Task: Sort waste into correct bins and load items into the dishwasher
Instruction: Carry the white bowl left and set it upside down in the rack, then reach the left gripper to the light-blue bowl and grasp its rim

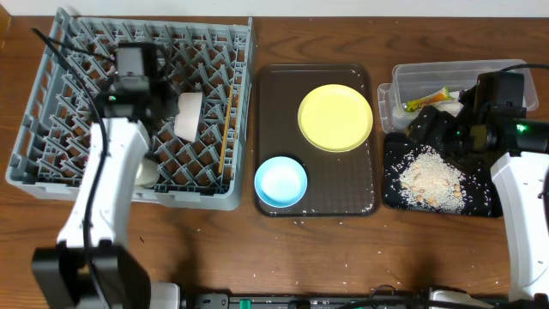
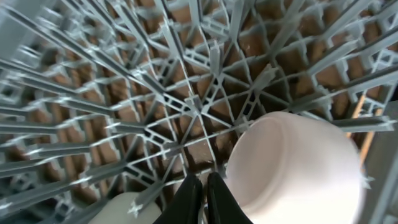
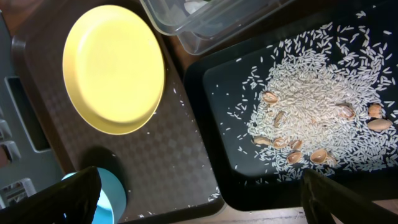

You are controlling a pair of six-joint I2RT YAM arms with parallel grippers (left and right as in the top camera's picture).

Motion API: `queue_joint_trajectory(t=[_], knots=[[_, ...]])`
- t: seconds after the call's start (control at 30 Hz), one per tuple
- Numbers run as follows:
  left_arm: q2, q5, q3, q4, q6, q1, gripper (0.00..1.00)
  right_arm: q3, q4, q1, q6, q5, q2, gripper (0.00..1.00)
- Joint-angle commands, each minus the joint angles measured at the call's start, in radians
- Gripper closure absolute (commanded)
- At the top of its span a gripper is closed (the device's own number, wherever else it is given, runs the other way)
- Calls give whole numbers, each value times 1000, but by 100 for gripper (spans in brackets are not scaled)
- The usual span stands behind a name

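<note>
Pressed tight together with nothing between them, the fingers of the left gripper [image 2: 204, 180] hang low over the dish rack [image 1: 51, 146], which stands on the desk [image 1: 429, 257] just left of the brown serving tray [image 1: 274, 94]. Right beside the fingers a white cup [image 2: 292, 168] sits among the pegs. The wooden chopsticks [image 1: 225, 129] lie in the rack on the side of the cup toward the serving tray. A white bowl [image 1: 146, 174] shows partly from under the left arm [image 1: 107, 189].

The right gripper [image 3: 199, 177] is spread wide, holding nothing. It hovers where the serving tray's right edge meets the black tray [image 3: 236, 155]. A heap of white rice with some nut shells lies in the black tray, with a few grains scattered on the serving tray. On the serving tray rest the yellow plate [image 3: 115, 68], toward its far right corner, and the light blue bowl [image 1: 280, 182], at its near left. To the right of the serving tray's far end, the clear tub [image 1: 506, 70] holds the orange-and-green sachet [image 1: 426, 103].
</note>
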Motion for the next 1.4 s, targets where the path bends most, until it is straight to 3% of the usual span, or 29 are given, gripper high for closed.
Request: queue_joint_trajectory(t=[0.0, 0.2, 0.37, 0.87, 1.13, 1.2, 1.27, 1.37], knots=[[81, 175, 1, 8, 61, 46, 92, 3, -2, -5, -14, -8, 7, 1], [148, 457, 1, 8, 165, 37, 93, 3, -2, -5, -14, -8, 7, 1], [126, 551, 2, 3, 165, -6, 93, 3, -2, -5, -14, -8, 7, 1], [102, 547, 2, -35, 173, -109, 92, 3, -2, -5, -14, -8, 7, 1], [-115, 526, 2, -72, 121, -203, 76, 3, -2, -5, -14, -8, 7, 1], [-151, 473, 2, -99, 121, -258, 78, 3, -2, -5, -14, -8, 7, 1], [-165, 399, 2, -159, 97, -340, 90, 3, -2, -5, -14, -8, 7, 1], [-139, 290, -6, -229, -18, -433, 92, 3, -2, -5, -14, -8, 7, 1]])
